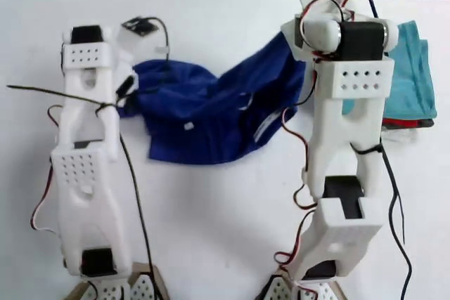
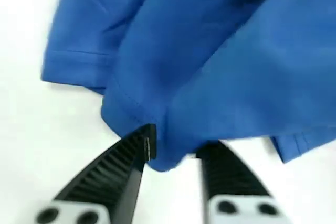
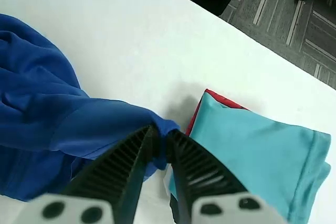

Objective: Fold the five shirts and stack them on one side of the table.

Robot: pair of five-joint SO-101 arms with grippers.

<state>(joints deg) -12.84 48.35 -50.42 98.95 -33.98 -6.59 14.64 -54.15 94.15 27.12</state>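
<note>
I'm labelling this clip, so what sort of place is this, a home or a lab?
Probably a robotics lab or workshop bench: a white left arm and right arm with bare wiring stand on a white table, a blue shirt between them, and patterned carpet tiles lie beyond its edge.

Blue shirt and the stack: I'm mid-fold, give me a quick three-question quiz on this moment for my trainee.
1. True or false: the blue shirt lies folded on the stack.
2. Multiple choice: which colour tops the stack? A red, B teal, C white.
3. Short answer: what do the left gripper and the right gripper each grip?
Key: 1 false, it stretches unfolded between the two grippers, beside the stack. 2 B. 3 the blue shirt.
</note>
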